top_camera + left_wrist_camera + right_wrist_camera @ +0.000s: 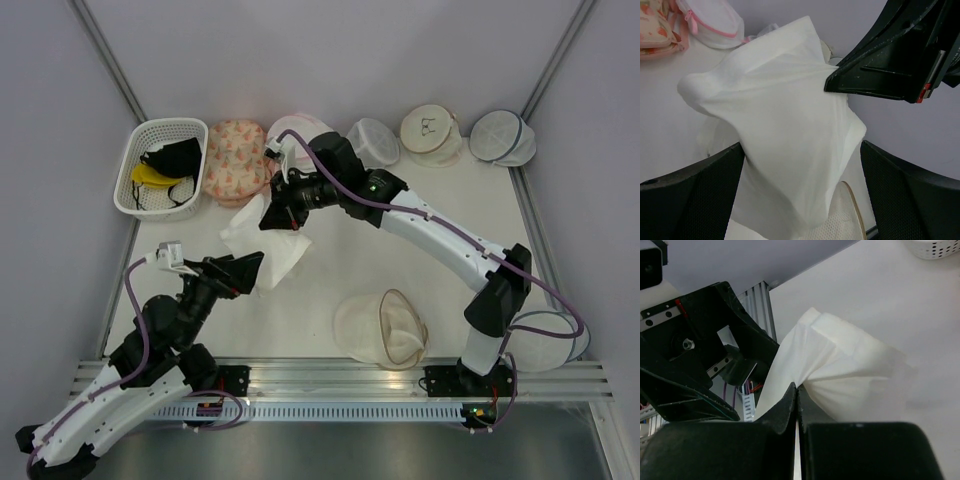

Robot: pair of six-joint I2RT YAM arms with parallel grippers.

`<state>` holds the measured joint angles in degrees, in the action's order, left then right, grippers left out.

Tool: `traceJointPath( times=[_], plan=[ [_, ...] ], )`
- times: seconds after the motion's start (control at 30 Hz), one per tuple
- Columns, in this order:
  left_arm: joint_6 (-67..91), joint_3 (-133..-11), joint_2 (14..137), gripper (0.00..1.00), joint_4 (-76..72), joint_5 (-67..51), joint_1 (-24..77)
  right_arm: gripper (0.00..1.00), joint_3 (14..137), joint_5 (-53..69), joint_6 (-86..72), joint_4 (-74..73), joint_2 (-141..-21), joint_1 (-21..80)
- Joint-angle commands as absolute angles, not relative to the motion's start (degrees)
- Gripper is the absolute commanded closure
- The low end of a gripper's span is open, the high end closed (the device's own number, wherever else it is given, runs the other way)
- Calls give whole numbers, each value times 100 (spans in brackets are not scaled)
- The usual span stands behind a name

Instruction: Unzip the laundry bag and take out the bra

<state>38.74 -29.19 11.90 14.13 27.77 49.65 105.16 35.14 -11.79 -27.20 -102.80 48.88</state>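
My right gripper point(272, 215) is shut on the white bra point(262, 240) and holds it up over the left-middle of the table. In the right wrist view the fingertips point(798, 386) pinch a fold of the bra point(850, 370). The left gripper point(250, 268) is open just below it. In the left wrist view the bra point(785, 130) hangs between its two spread fingers point(715, 175) without being gripped. The laundry bag point(385, 328), cream mesh with tan trim, lies unzipped and gaping near the front edge. Its rim point(852, 210) shows under the bra.
A white basket point(160, 165) at the back left holds black and yellow bras. Along the back stand a peach-patterned pouch point(235, 158), a pink-trimmed one point(295, 135), two pale ones point(372, 140) point(430, 133) and a blue-trimmed one point(503, 137). Another pouch point(550, 345) lies at the front right corner.
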Motion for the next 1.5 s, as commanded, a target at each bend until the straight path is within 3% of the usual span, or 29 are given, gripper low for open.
traceJointPath(
  times=[0.0,0.3,0.37,0.5,0.53,0.67,0.83,0.9,0.93,0.97,1.03,1.1,1.33,1.47],
  plan=[
    [3762,-2892,1257,0,836,2523,4975,100,10345,4174,-1344,-2303,-9941,4860],
    [3911,-2786,1512,1,343,2312,4966,100,9870,4509,-1573,-1960,-9580,4860],
    [3859,-2760,1521,11,203,2171,4975,100,9818,4413,-1565,-1995,-9536,4860],
    [3788,-2786,1538,53,184,2022,4975,100,9774,4333,-1556,-2021,-9492,4869],
    [3788,-2786,1521,68,202,2030,4975,100,9765,4316,-1564,-2021,-9483,4860],
    [3841,-2865,1503,96,377,2127,4975,100,9721,4088,-1521,-2100,-9387,4869],
    [3858,-3120,1748,98,773,2425,4975,98,9580,3491,-1407,-2372,-9141,4860],
    [3832,-3313,1994,98,861,2531,4975,79,9598,3166,-1354,-2583,-9079,4869],
    [3841,-3392,2082,98,983,2740,4975,55,9598,2877,-1284,-2819,-9001,4869],
    [3823,-3549,2292,98,1045,2838,4975,44,9580,2717,-1257,-2926,-8948,4860],
    [3753,-3743,2486,98,1081,3109,4975,26,9466,2270,-1187,-3154,-8738,4869],
    [3665,-3858,2759,98,1072,3434,4975,19,9274,2014,-1160,-3252,-8570,4869],
    [2770,-4359,3690,98,599,4394,4869,14,8588,1292,-1125,-3480,-7587,4860],
    [1944,-4754,4139,98,27,4299,4222,14,8131,1195,-1186,-3454,-7067,4869]
  ],
)
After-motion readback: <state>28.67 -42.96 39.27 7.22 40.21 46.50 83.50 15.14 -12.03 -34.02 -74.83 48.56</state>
